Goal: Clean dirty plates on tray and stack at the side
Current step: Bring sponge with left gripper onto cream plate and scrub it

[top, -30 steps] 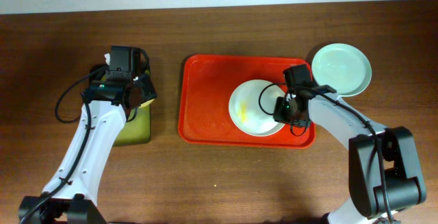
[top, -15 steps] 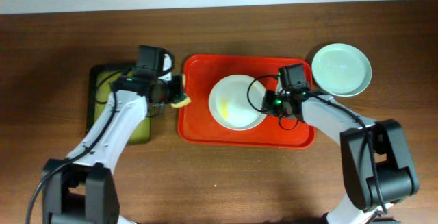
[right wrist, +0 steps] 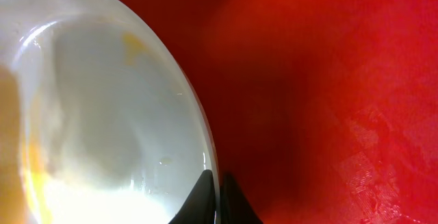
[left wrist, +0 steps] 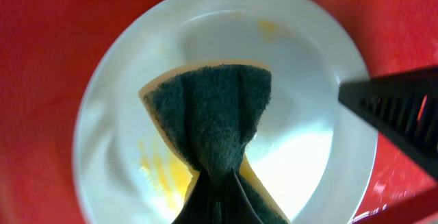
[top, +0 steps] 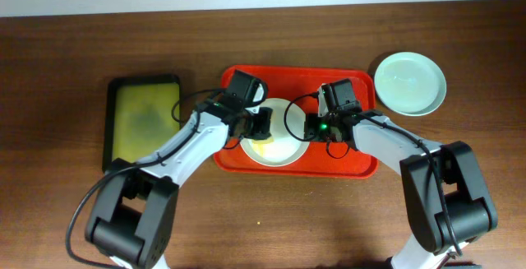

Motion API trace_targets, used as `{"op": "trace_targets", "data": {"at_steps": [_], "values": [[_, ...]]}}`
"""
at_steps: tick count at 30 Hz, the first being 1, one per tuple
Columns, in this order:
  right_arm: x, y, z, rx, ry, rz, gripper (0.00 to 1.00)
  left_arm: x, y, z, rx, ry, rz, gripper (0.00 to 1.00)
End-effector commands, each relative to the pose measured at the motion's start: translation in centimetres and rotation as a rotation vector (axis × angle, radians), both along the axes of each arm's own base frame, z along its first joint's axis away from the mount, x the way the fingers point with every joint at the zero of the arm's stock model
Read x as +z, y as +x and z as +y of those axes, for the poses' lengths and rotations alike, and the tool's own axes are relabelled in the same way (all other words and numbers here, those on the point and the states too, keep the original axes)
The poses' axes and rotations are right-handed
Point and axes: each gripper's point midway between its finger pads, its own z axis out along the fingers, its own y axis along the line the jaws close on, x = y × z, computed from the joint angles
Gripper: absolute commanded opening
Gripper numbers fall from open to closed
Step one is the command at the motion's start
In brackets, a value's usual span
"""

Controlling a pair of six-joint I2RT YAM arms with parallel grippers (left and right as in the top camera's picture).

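Note:
A white plate (top: 275, 144) with yellow smears lies on the red tray (top: 238, 88). My left gripper (top: 261, 127) is shut on a green and yellow sponge (left wrist: 212, 114) held over the plate (left wrist: 137, 80). My right gripper (top: 311, 127) is shut on the plate's right rim (right wrist: 198, 125); its fingertips (right wrist: 219, 183) pinch the edge. A pale mint-blue plate (top: 410, 82) lies on the table to the right of the tray. A third plate is not in view.
A smaller black-rimmed tray (top: 144, 121) with a yellow-green inside lies left of the red tray. Brown table (top: 263, 228) lies in front. My right finger shows as a black ribbed bar (left wrist: 404, 107) in the left wrist view.
My left gripper carried the sponge from the black-rimmed tray rightward to over the white plate. My right gripper dragged the plate leftward on the red tray.

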Motion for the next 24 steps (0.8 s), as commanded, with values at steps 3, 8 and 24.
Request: {"op": "trace_targets", "data": {"at_steps": [3,8,24], "values": [[-2.2,-1.6,-0.1,0.018,-0.025,0.061,0.05,-3.5,-0.4,-2.1,0.001,-0.004,0.044,0.00],[-2.2,-1.6,-0.2,0.018,-0.026,0.061,0.05,-5.0,1.5,4.6,0.159,0.354,-0.069,0.00],[-2.2,-1.8,-0.2,0.018,-0.027,0.069,0.05,0.7,-1.1,-3.9,-0.048,-0.102,0.024,0.00]]}}
